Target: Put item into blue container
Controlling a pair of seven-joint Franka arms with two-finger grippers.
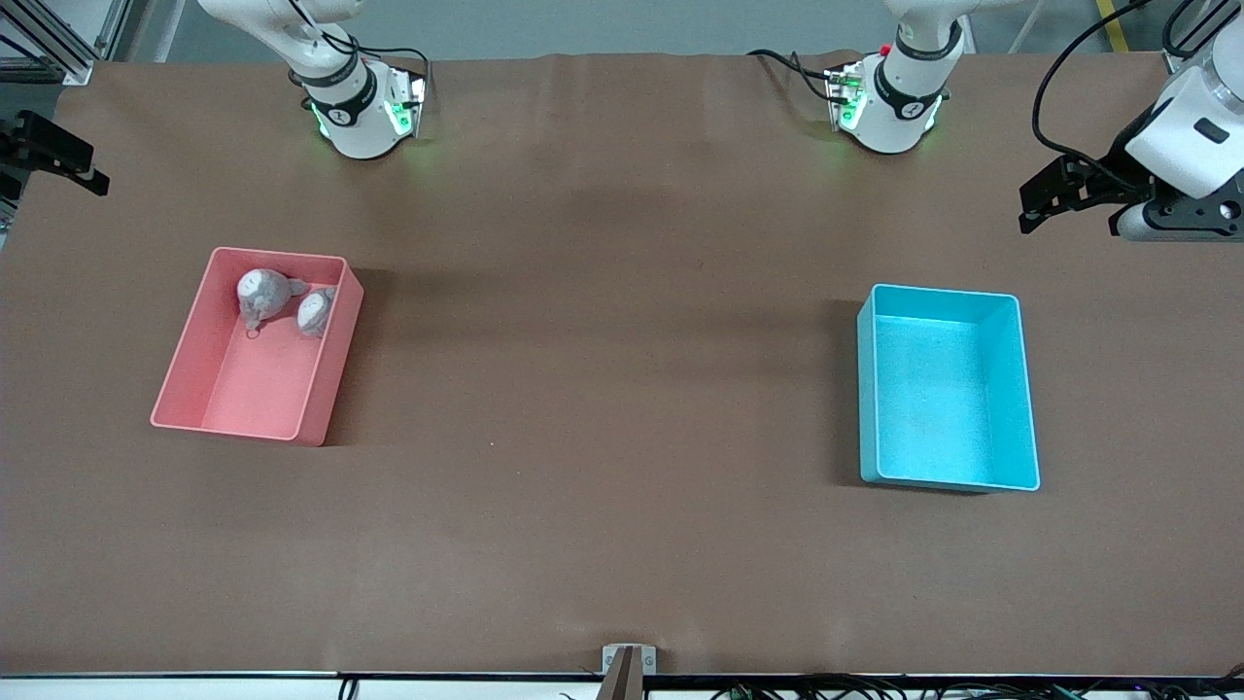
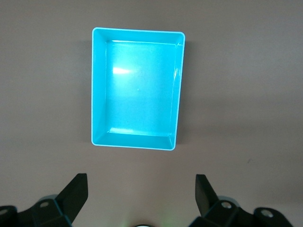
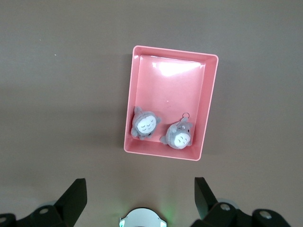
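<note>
The blue container (image 1: 948,389) is empty and stands on the brown table toward the left arm's end; the left wrist view looks down into it (image 2: 137,90). Two small grey plush toys with white faces, one (image 1: 262,295) beside the other (image 1: 316,311), lie in the pink bin (image 1: 253,389) toward the right arm's end, at the bin's end nearer the robots' bases. The right wrist view shows both toys (image 3: 146,124) (image 3: 179,135) in that bin (image 3: 175,90). My left gripper (image 1: 1032,206) (image 2: 141,189) hangs open and high at the table's end. My right gripper (image 1: 89,175) (image 3: 140,191) hangs open at the table's other end.
The brown table is bare between the two bins. Both arm bases (image 1: 360,107) (image 1: 889,97) stand along the table's edge farthest from the front camera. A small bracket (image 1: 629,661) sits at the edge nearest the front camera.
</note>
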